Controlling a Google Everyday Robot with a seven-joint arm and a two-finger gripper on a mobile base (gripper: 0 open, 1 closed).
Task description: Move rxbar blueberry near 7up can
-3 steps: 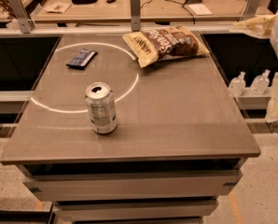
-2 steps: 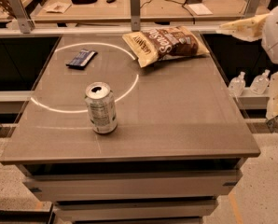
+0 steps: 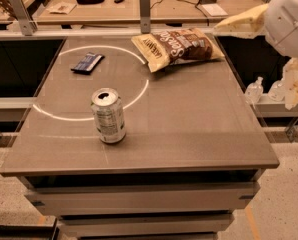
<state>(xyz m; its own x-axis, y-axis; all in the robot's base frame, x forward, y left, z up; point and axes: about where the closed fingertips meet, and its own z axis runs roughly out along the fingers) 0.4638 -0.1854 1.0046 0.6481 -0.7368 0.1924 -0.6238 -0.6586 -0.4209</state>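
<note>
The brown surface carries a chip bag lying at its far edge. The gripper hangs off the far right corner, its pale fingers spread apart and empty. The silvery can stands upright front left. The flat, dark blue bar lies far left, well apart from fingers and can.

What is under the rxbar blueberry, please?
Only the table; the patch beneath the flat rxbar blueberry is covered, so unseen. The gripper hangs beyond the table's far right corner.
</note>
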